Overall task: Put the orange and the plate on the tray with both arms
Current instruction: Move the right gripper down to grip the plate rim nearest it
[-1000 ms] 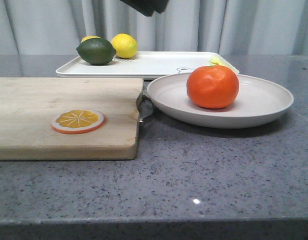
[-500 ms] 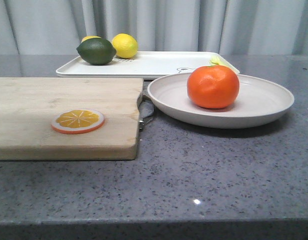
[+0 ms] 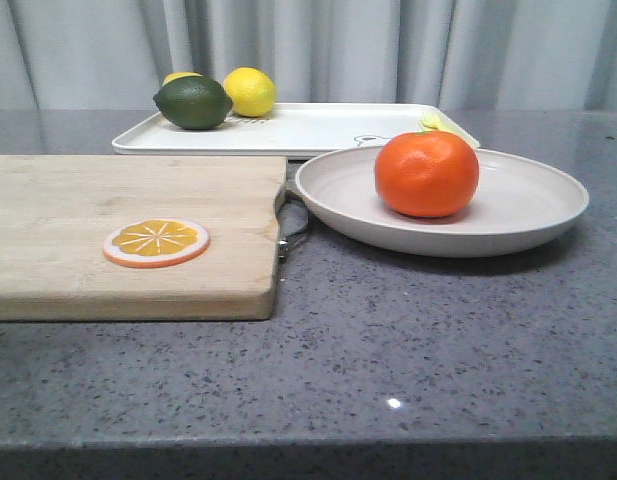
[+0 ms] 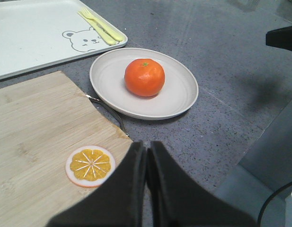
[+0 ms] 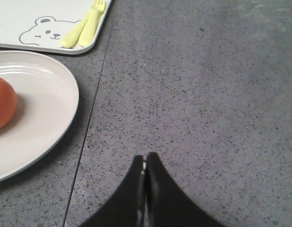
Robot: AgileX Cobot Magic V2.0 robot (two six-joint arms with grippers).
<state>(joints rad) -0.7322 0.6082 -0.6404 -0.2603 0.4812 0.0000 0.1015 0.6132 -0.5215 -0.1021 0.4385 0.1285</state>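
Note:
The orange point(image 3: 426, 173) rests inside the beige plate point(image 3: 528, 205), which stands on the grey counter just in front of the white tray point(image 3: 318, 128). From the left wrist view the orange point(image 4: 144, 77) sits in the plate point(image 4: 179, 92) in front of the tray's point(image 4: 32, 38) bear drawing. My left gripper point(image 4: 146, 147) is shut and empty, high above the cutting board's corner. My right gripper point(image 5: 145, 159) is shut and empty over bare counter, apart from the plate point(image 5: 46, 104); the orange point(image 5: 3, 101) shows at the frame's edge. Neither gripper appears in the front view.
A wooden cutting board point(image 3: 108, 215) with an orange slice disc point(image 3: 155, 242) lies left of the plate, its metal handle point(image 3: 293, 225) near the rim. A green lime point(image 3: 193, 102) and a yellow lemon point(image 3: 249, 91) sit on the tray's far left. A yellow fork point(image 4: 101, 27) lies on the tray.
A dark arm part at the top of the front view earlier has moved out of sight. The orange, plate and tray have not moved.

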